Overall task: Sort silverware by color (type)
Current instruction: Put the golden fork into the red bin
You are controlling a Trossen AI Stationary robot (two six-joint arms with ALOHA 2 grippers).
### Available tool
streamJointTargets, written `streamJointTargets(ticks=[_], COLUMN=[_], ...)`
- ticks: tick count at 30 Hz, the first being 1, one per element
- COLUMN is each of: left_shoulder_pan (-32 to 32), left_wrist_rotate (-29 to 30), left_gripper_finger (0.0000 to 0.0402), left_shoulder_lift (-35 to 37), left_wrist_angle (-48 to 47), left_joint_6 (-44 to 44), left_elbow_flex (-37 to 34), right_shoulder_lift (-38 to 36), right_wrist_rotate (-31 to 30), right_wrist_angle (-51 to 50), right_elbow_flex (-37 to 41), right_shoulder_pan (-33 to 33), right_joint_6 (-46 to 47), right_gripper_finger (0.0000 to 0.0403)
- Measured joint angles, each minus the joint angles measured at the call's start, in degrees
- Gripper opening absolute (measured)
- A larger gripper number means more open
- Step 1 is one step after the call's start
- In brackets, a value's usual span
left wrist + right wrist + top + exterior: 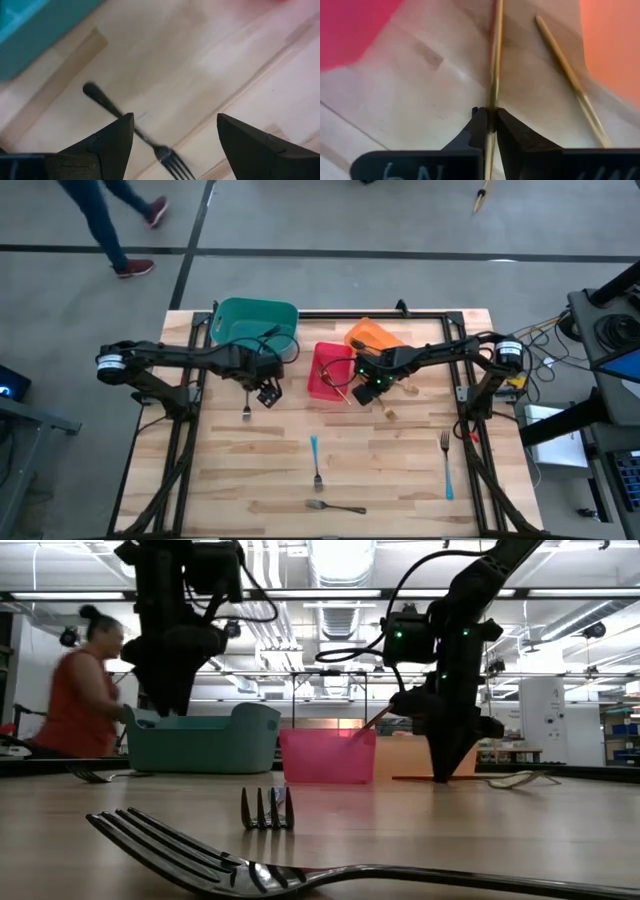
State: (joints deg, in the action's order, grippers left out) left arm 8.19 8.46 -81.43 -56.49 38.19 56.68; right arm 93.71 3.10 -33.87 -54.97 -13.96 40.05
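Note:
My right gripper (364, 388) is shut on a gold fork (493, 60) between the red bin (328, 370) and the orange bin (372, 337). A second gold piece (568, 75) lies flat on the wood beside it. My left gripper (175, 135) is open and hovers just in front of the teal bin (255, 325), above a dark-handled fork (127, 125) that lies flat on the table, touching nothing. Two light-blue-handled forks (315, 458) (447, 467) and a plain silver fork (336, 506) lie flat nearer the near edge. My right gripper pinches the gold fork's thin handle (492, 102) between its two fingers (517, 131). The handle runs forward along the fingers and on past their ends. In the low view the gold fork (372, 722) lies nearly level.
Three bins stand in a row at the far side: teal, red, orange. Black frame rails (190, 430) run along the table's left and right sides. Bare wood (380, 455) lies between the scattered forks. A person (85, 690) moves behind the table's far edge.

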Motion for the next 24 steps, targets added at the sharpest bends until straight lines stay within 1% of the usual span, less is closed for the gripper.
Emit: streamJointTargets(ticks=[10, 14, 16, 20, 24], left_shoulder_pan=[0.1, 0.3, 0.3, 0.3, 0.6], left_wrist_rotate=[3.1, 3.4, 4.6, 7.3, 8.7], left_gripper_finger=[0.0263, 0.0263, 0.0263, 0.0263, 0.0263], left_shoulder_lift=[0.0, 0.0, 0.0, 0.0, 0.0], left_wrist_angle=[-0.3, -0.9, -1.1, -1.4, -1.4], left_joint_6=[-7.2, -9.6, -10.2, -11.2, -13.8], left_elbow_flex=[5.7, 7.6, 8.5, 10.1, 11.5], right_shoulder_lift=[-10.6, -16.6, -19.5, -22.2, -20.4], right_wrist_rotate=[3.4, 3.3, 2.4, -1.4, -1.8], right_wrist_angle=[-5.3, -5.2, -4.1, -3.1, -0.3], right_elbow_flex=[0.1, 0.0, 0.0, -3.8, -11.0], right_shoulder_pan=[0.1, 0.1, -0.2, -1.3, -3.8], right_joint_6=[0.6, 2.8, 3.7, 2.8, -3.0], right_gripper_finger=[0.0014, 0.0014, 0.0014, 0.0013, 0.0013])
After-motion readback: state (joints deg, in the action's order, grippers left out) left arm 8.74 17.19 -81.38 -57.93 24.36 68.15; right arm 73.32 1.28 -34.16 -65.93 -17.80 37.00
